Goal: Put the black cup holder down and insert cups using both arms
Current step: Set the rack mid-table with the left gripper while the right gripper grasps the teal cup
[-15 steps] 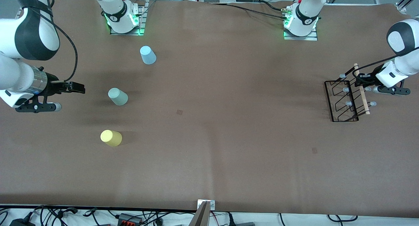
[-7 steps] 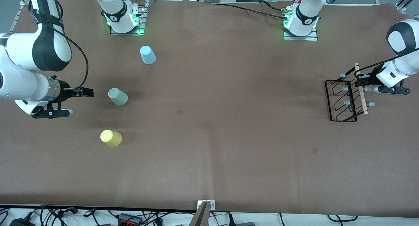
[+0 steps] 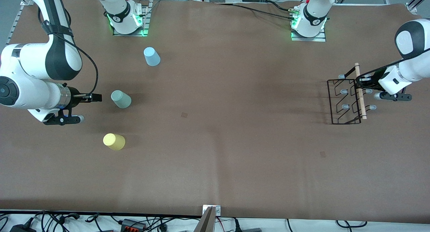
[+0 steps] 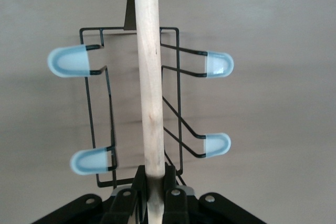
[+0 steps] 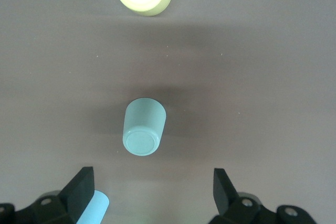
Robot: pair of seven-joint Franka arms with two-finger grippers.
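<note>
Brown table (image 3: 218, 141) fills your front view, with both arm bases at 12 o'clock. At about 3 o'clock you have the left gripper (image 3: 364, 80) clamped on the wooden handle (image 3: 359, 91) of the holder (image 3: 346, 101), over the table's left-arm end; in the left wrist view the fingers (image 4: 140, 192) pinch the rod's end and four pale peg tips show on either side of it. At about 9 o'clock your right gripper (image 3: 95, 97) hangs beside the green cup (image 3: 121, 99), its jaws spread wide, and in the right wrist view that cup (image 5: 144, 127) lies ahead of the gap between them, untouched. Your blue cup (image 3: 152, 56) stands at about 11 o'clock, nearer the right arm's base. Your yellow cup (image 3: 114, 141) sits at about 8 o'clock, nearer the front camera than the green one. All three cups stand mouth down, well apart from the holder.
</note>
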